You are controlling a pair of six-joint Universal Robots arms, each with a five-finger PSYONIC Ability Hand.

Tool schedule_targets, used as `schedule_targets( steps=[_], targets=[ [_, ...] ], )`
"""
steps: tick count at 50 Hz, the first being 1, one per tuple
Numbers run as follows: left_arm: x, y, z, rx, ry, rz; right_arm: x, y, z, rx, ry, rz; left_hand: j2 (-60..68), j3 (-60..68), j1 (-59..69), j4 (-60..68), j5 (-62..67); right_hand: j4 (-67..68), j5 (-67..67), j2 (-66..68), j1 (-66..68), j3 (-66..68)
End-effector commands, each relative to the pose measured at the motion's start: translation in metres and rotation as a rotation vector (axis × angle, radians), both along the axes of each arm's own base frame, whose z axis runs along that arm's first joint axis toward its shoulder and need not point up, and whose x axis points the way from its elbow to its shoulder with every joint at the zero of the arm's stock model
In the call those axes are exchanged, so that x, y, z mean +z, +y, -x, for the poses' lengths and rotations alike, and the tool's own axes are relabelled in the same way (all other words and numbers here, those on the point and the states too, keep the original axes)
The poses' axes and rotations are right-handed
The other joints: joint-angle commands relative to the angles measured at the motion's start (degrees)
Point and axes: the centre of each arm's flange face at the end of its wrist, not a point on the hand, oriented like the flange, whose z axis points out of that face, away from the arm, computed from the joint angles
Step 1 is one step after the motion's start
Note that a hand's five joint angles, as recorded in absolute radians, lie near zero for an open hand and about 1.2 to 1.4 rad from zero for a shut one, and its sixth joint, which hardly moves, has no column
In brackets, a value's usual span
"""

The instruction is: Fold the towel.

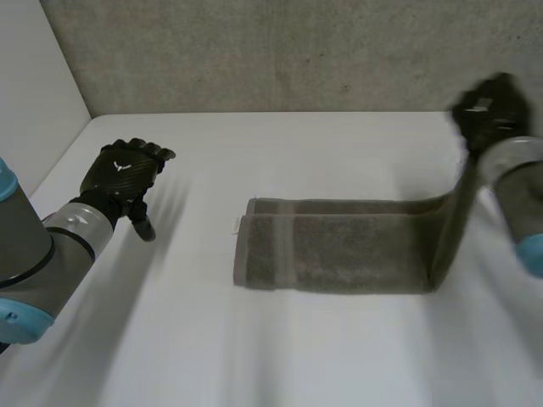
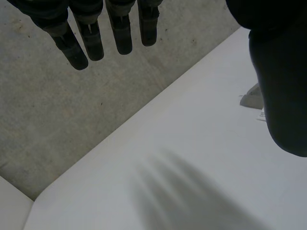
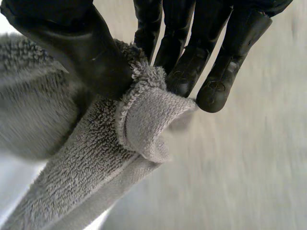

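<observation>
Bench (image 1: 254, 356): white, bare along the near side. The left arm (image 1: 47, 254) comes in at the near left. The left hand (image 1: 123, 174) is held over the bench, well apart from the towel, touching nothing. In the left wrist view its fingers (image 2: 91, 40) are straight and side by side with narrow gaps. The left thumb (image 2: 280, 96) stands off from them, with nothing held between.

Towel (image 1: 339, 254): grey, folded into a long strip, lying flat across the middle of the bench. Its left end rests on the bench with the layered edges showing. Its right end is lifted off the bench and rises steeply to the right hand (image 1: 492, 110), which is raised at the far right near the bench's back edge.

In the right wrist view the fingers (image 3: 218, 86) are curled toward the right thumb (image 3: 81, 52) and pinch the towel's end between them. The cloth bunches into a small fold at the pinch, and the rest hangs away below the palm.

Beyond the bench there is a rough grey wall (image 1: 297, 51), and a white side panel (image 1: 34, 68) at the far left.
</observation>
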Motion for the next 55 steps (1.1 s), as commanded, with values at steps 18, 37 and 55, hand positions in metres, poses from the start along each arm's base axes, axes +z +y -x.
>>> schedule_targets(
  steps=[18,37,55],
  targets=[
    [0.002,0.007,0.008,-0.027,0.001,0.006,-0.104,0.121,-0.15,0.503,0.124,-0.198,-3.74,-3.15,-4.62,-4.1,-11.94,-66.54,-65.69,-64.42,-63.75,-66.17],
    [0.027,0.054,0.08,-0.261,0.058,0.079,-0.032,0.106,-0.059,0.279,-0.246,-0.257,-3.4,-2.82,-4.28,-3.76,-11.61,-66.54,-65.69,-64.42,-63.75,-66.17],
    [-0.025,0.056,0.165,-0.373,0.081,-0.014,-0.099,0.106,-0.018,0.131,-0.184,-0.461,-3.07,-2.48,-3.94,-3.43,-11.27,-66.54,-65.69,-64.42,-63.75,-66.17]
  ],
)
